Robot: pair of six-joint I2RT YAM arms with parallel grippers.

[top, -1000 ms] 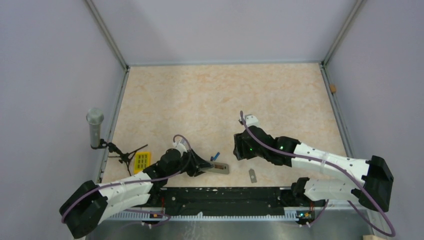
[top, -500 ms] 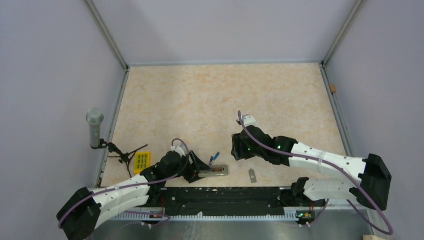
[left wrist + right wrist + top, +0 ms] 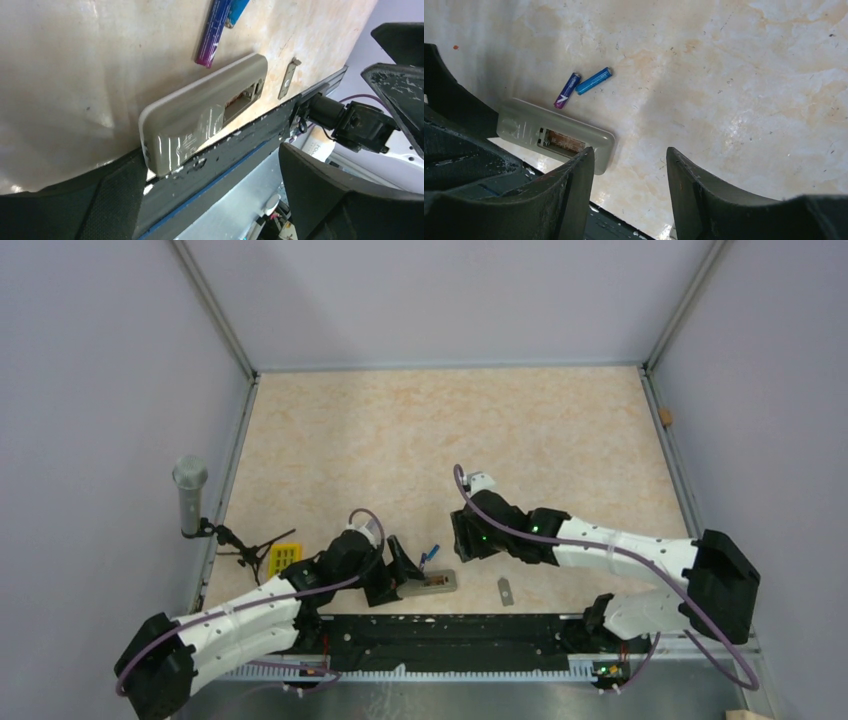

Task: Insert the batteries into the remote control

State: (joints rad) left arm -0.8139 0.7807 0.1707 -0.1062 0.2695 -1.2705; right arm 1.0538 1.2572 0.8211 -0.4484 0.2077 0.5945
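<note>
My L gripper (image 3: 397, 574) sits low at the table's (image 3: 450, 430) near edge, fingers spread wide & gripping nothing, the remote control (image 3: 431, 583) between them grey back up, its bay (image 3: 564, 141) open, batteries (image 3: 583, 85) just beyond it; R gripper (image 3: 462, 538) hangs above, fingers apart, holding nothing.

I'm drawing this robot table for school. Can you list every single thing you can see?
remote control: one, grey back up, battery slot open, near table edge
batteries: two, one blue, one purple with a purplish-red end, on the table beside the remote
cover piece: one, grey, right of the remote
yellow block: one, yellow, left side
microphone: one, grey, on a black tripod, left wall
brown speck: one, right edge, too small to tell
table: one, beige marbled
left pincer: one, black, open, at the remote's end
right pincer: one, black, open, empty
</note>
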